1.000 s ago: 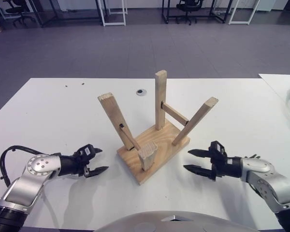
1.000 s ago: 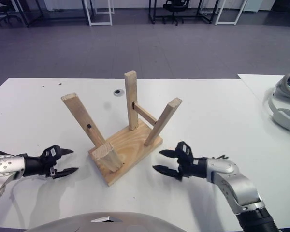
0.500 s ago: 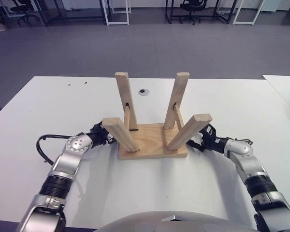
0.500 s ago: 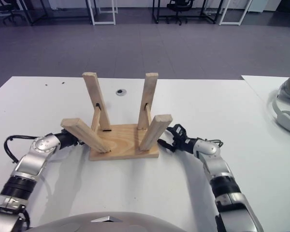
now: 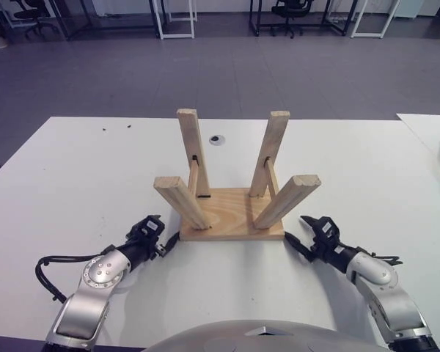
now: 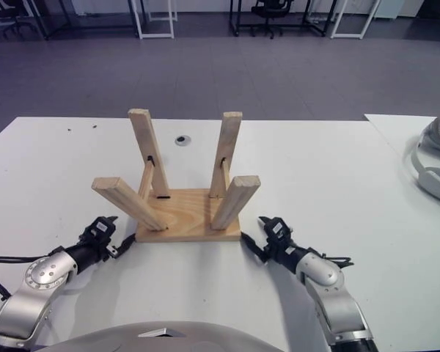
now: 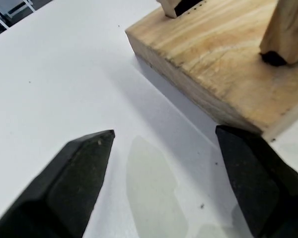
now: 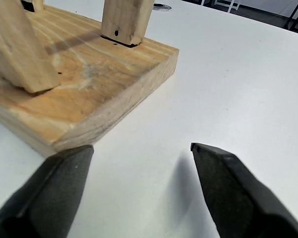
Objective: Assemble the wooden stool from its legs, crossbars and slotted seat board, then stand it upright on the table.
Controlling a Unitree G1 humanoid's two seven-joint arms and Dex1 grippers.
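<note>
Stool (image 5: 231, 217) legs-up on table (image 5: 73, 161) between left gripper (image 7: 165, 132) and right gripper (image 8: 142, 146)

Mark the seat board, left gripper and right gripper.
seat board (image 5: 231, 211): left eye view, bare middle of its face.
left gripper (image 7: 165, 133): left wrist view, midway between the fingers.
right gripper (image 8: 141, 147): right wrist view, midway between the fingers.

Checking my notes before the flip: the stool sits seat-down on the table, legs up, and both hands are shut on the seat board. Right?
Not quite. The stool sits seat-down on the table, legs up, but the left hand and right hand are open beside the seat board, not shut on it; the wrist views show this.
</note>
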